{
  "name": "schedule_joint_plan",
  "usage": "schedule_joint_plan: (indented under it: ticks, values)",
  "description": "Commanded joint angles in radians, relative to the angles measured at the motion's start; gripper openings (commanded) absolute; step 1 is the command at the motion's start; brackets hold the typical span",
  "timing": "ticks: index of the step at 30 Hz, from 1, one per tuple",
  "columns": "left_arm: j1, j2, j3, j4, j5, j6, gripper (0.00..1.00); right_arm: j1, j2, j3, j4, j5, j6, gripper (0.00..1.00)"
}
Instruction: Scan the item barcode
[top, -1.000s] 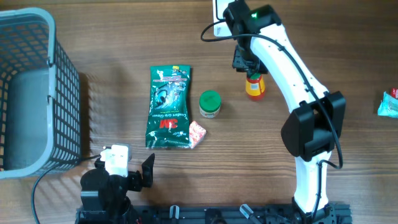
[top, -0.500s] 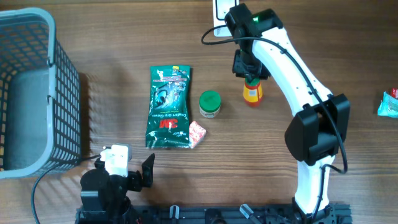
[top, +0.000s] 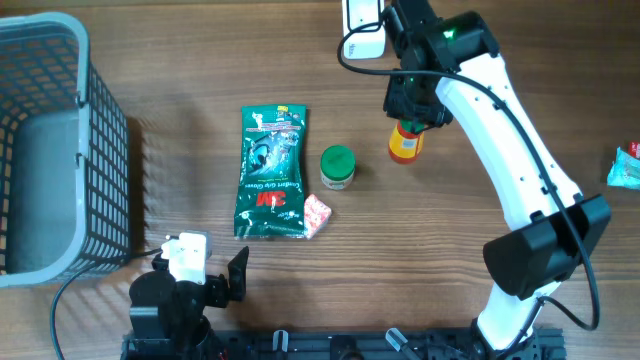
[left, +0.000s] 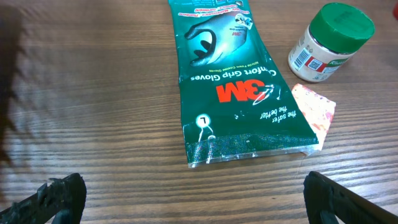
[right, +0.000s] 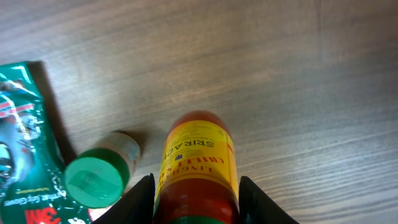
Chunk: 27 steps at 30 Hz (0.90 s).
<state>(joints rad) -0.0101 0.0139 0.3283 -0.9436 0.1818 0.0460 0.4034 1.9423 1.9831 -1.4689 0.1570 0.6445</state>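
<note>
- One sriracha bottle (right: 196, 163), the item to be scanned: clamped between the two fingers of my right claw (right: 198, 200), jaws partly closed on its body. Its printed label faces my wrist camera and its base points away from the claw.
- One change of carriage: over the last second my right arm has risen a little. The bottle has shifted only slightly left and stays pinned under the claw.
- One change of attitude: the wrist has turned with that rise, so I judge this a re-aiming of the bottle, not a transfer.
- One white device (top: 362, 16), probably the scanner: just beyond the claw, toward the far table edge, apart from the bottle.
- A pale barcode patch is visible on the bottle's side in the overhead view, but I judge the scan not yet done.
- One green-capped jar (right: 97, 179): close to the claw's left, not touching the bottle.
- One green glove packet (top: 270, 174): further left of the claw, past the jar, lying flat.
- One left claw (left: 196, 208): jaws spread wide, holding nothing, well apart from the right claw and unmoved.
</note>
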Motion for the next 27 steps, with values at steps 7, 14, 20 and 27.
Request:
schedule_joint_plan:
  ticks: [7,14,20,27]
  values:
    - [0.006,-0.007,-0.001,-0.001,0.012,-0.006,1.00,0.018,-0.049,-0.075,-0.044,0.005,0.029,0.21]
    - [0.006,-0.007,-0.001,-0.001,0.012,-0.006,1.00,0.019,-0.124,-0.107,0.014,0.006,0.030,0.22]
    - [0.006,-0.007,-0.001,-0.001,0.012,-0.006,1.00,0.019,-0.130,-0.314,0.190,-0.014,0.146,0.31]
    - [0.006,-0.007,-0.001,-0.001,0.012,-0.006,1.00,0.019,-0.130,-0.468,0.314,-0.025,0.198,0.31]
